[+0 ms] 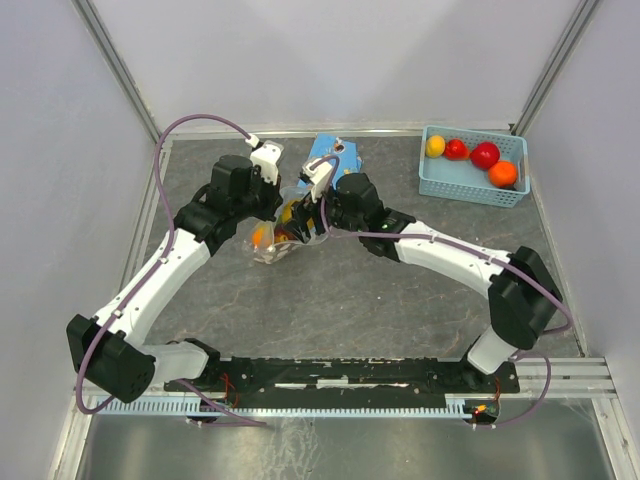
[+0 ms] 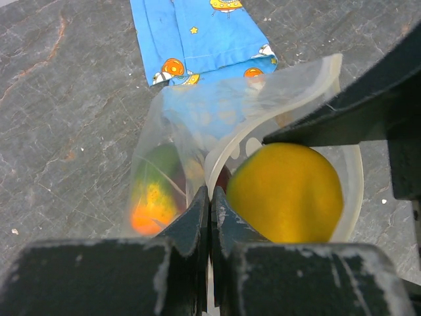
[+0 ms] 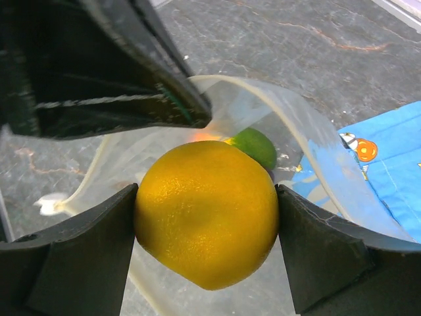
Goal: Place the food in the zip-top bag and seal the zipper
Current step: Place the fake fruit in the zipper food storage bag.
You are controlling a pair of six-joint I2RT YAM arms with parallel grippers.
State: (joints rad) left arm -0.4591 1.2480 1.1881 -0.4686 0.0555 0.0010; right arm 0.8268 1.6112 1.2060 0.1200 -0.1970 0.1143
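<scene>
At the middle of the grey stone-patterned table (image 1: 350, 300), both arms are meeting over the small clear floppy plastic zip-top bag with white polka dots (image 2: 191, 125). The left gripper (image 2: 210, 197) is pinching the left edge of the bag's mouth, its two black fingers pressing flat together with only the thin plastic between them. The thin whitish zipper strip (image 2: 314, 74) is curving around the mouth in a wide loop, so the bag is standing open and unsealed.

The right gripper (image 3: 207, 217) is holding a round yellow toy fruit (image 2: 286, 194), its jaws standing wide apart and pressing on opposite sides of the fruit. The yellow toy fruit is hanging right at the bag's mouth, with the zipper strip looping around it in the left wrist view; whether it is already past the rim I cannot tell. Inside the zip-top bag, a round green toy fruit (image 3: 256, 145) and a round orange toy fruit (image 2: 148, 214) are lying against the plastic.

Just beyond the bag, a flat blue wrapper with orange prints (image 2: 197, 33) is lying on the table. Well apart, at the far right corner, a light-blue mesh basket (image 1: 470, 190) is holding one yellow, two red and one orange fruit.
</scene>
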